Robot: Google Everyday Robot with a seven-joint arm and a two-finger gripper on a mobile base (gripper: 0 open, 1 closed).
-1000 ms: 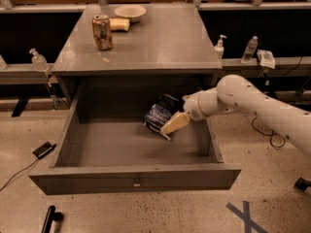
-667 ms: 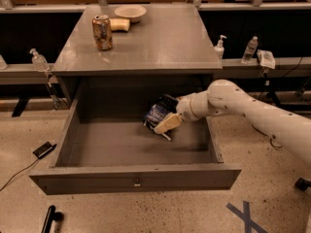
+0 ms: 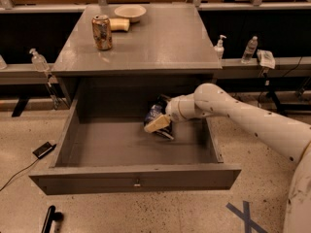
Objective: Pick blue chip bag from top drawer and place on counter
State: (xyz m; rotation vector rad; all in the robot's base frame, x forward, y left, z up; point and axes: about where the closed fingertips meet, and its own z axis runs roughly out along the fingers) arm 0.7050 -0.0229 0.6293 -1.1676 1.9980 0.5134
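Single view only, so no overlap with a second one. The scene was viewed from a raised spot in front of the cabinet, pitched down and facing its open side. The top drawer (image 3: 136, 178) was framed low centre with the counter (image 3: 155, 42) above it, both shown full width at mid range. The arm (image 3: 243, 115) was cut off by the right edge. The gripper (image 3: 159, 124) was framed near centre, inside the drawer at the blue chip bag (image 3: 154, 112).

white arm (image 3: 243, 118) extended from right, wrist (image 3: 182, 108) angled down, gripper (image 3: 156, 124) low at centre
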